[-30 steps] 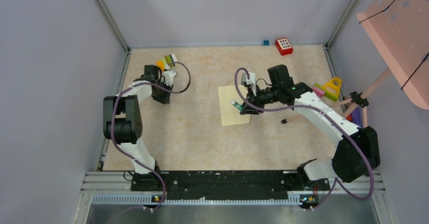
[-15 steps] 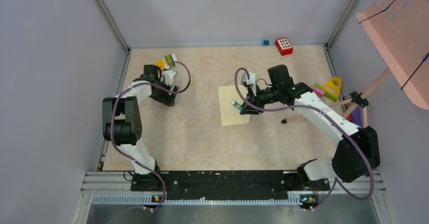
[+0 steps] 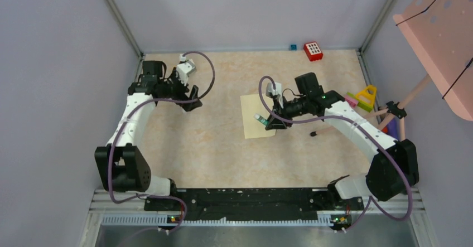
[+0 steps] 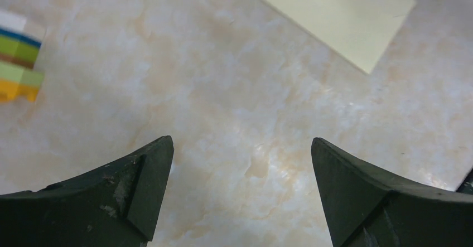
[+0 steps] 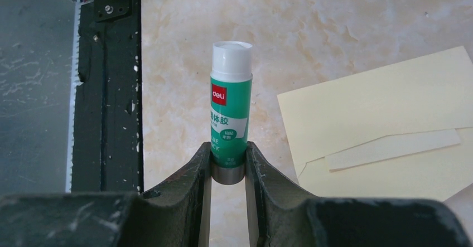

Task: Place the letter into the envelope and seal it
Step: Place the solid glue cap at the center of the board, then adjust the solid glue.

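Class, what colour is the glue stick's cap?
White, on the glue stick; clearest in right wrist view.

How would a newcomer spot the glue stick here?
Find the pale yellow envelope mid-table. Over its right side, the right gripper pinches the glue stick: a small green tube with a white top, round where the paper beneath is flat.

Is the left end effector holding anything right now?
No, the left end effector is wide open, and between its fingers the wrist view shows only bare table.
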{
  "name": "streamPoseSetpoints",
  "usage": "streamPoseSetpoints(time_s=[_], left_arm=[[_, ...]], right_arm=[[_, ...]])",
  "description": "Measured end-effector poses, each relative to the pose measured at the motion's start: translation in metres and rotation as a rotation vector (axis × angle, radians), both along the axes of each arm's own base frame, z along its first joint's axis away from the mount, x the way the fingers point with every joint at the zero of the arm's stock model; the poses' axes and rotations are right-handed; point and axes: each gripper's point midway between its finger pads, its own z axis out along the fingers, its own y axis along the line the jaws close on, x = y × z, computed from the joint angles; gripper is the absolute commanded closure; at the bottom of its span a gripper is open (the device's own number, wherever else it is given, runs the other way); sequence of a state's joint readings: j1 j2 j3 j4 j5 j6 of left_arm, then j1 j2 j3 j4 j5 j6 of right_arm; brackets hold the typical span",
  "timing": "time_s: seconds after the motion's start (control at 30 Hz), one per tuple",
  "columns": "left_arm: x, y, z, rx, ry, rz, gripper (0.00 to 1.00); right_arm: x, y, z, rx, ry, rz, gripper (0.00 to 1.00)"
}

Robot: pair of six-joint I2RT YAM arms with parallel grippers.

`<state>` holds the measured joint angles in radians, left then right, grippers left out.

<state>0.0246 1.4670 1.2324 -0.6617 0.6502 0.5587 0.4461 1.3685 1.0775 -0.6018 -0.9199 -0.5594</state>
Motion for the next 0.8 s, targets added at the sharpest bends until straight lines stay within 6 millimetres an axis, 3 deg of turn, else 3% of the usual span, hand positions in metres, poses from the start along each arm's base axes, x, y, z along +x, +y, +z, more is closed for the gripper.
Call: streamPoseSetpoints(time_s=[0.2,0.37,0.57,0.8], left_arm=[[-0.039,-0.066,0.059,-0.068,-0.143,-0.268,0.01],[-0.074,-0.132,0.08,-0.063,-0.183,-0.494,0.01],[-0.094,-0.175,0.087,-0.042,-0.177,-0.646,0.01],[-0.119,-0.209,0.062,0.001,-0.102,-0.795,0.02]], right_arm=[[-0.008,0.0,0.0,0.003,0.036,0.034,0.93],[-0.011,0.002,-0.004,-0.002,0.074,0.057,0.93],[-0.016,0.004,-0.011,-0.008,0.13,0.085,0.93],[-0.022,0.008,-0.006,0.022,0.178,0.118,0.93]])
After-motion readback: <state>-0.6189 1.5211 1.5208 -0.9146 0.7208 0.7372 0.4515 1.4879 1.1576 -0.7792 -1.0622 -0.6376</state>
